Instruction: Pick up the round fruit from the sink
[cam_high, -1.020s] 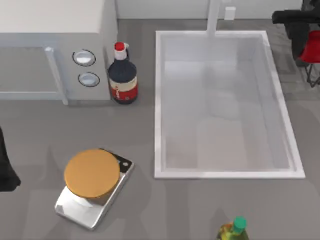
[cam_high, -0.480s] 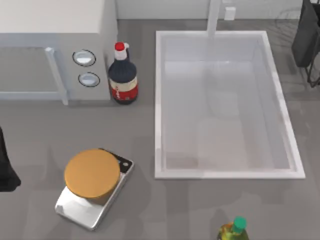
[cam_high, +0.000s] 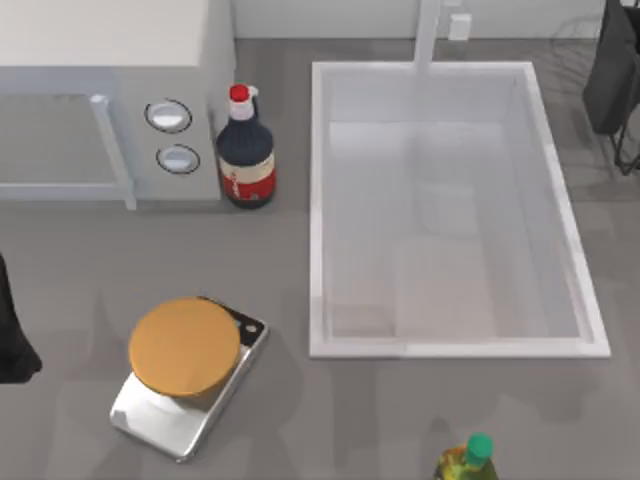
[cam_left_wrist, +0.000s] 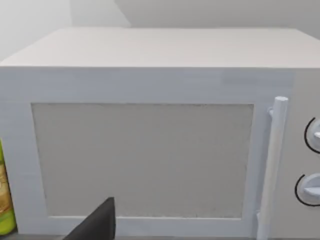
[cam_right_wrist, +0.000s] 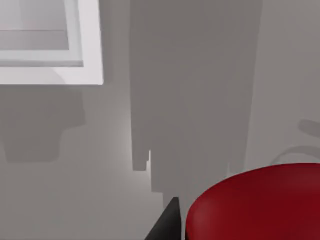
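The sink (cam_high: 318, 200) is a large white basin at the top view's right, and its floor lies bare. The round fruit (cam_right_wrist: 255, 205) is glossy red and sits close up in the right wrist view, held above the grey counter beside the sink's corner (cam_right_wrist: 85, 65). One dark finger (cam_right_wrist: 165, 225) of my right gripper presses against its side. My right arm (cam_high: 612, 70) is out of the top view, past its right edge, beyond the sink's rim. My left arm (cam_high: 10, 330) is parked at the left edge, facing the microwave.
A white microwave (cam_high: 100, 90) stands at the back left, with a dark red-capped bottle (cam_high: 246, 150) beside it. A scale with an orange disc (cam_high: 185, 350) sits at the front left. A green-capped bottle (cam_high: 470, 460) stands at the front edge. A white faucet post (cam_high: 428, 35) rises behind the sink.
My right arm has pulled further past the right edge, carrying the red fruit out of the top view. The left arm has stayed still.
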